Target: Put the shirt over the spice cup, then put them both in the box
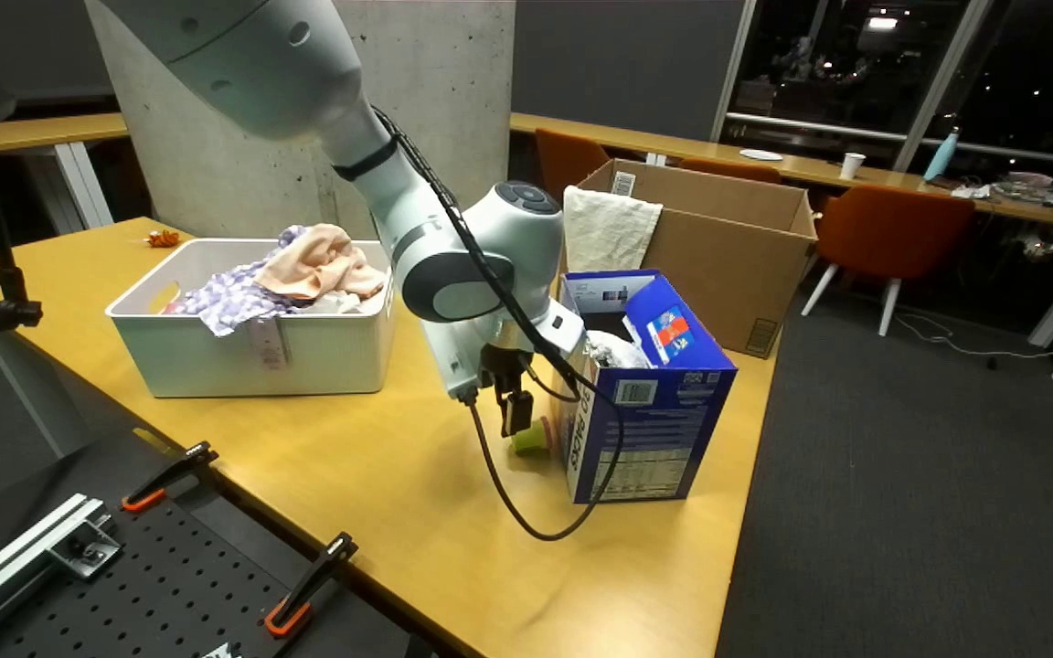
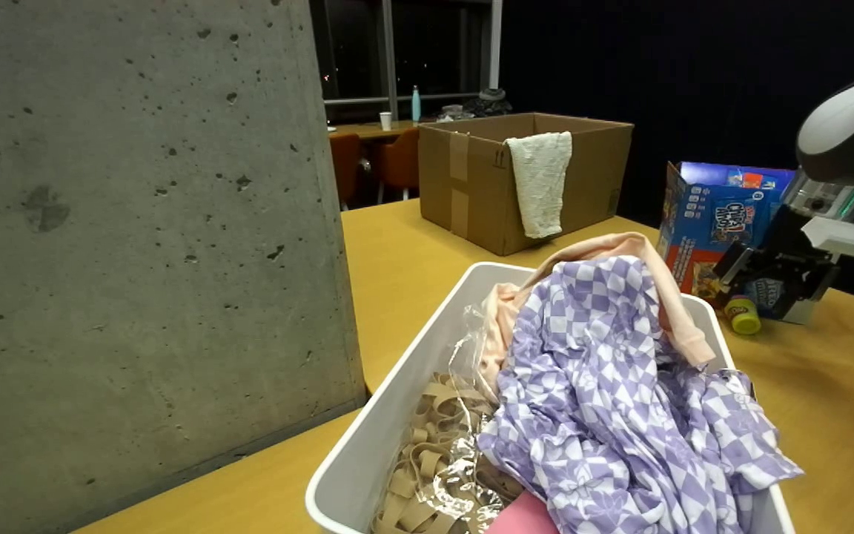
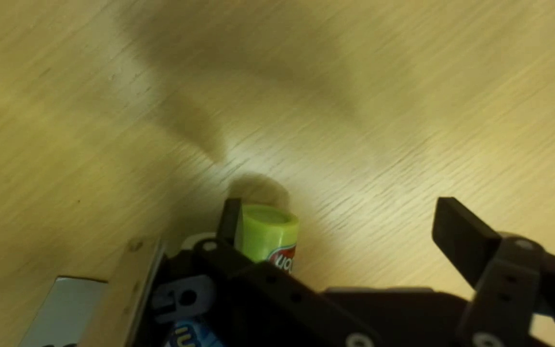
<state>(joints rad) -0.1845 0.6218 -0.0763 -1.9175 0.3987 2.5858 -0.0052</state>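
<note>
A small yellow-green cup (image 1: 531,439) with a red label lies, apparently on its side, on the table beside a blue snack box (image 1: 659,429). It also shows in the other views (image 2: 743,317) (image 3: 267,236). My gripper (image 1: 515,416) is low over the table at the cup. In the wrist view its jaws (image 3: 339,208) are wide apart; the cup is against or just inside the left finger, and touching cannot be told. A purple-and-white checkered cloth (image 2: 605,386) and a peach cloth (image 2: 683,311), possibly shirts, lie in a white bin (image 2: 379,423). A large cardboard box (image 2: 464,185) stands open behind.
A cream cloth (image 1: 613,228) hangs over the cardboard box's rim. The blue box stands close beside my gripper, with a flap raised. A bag of tan bands (image 2: 434,460) is in the bin. A concrete pillar (image 2: 138,222) stands beside the table. My cable (image 1: 572,525) loops low.
</note>
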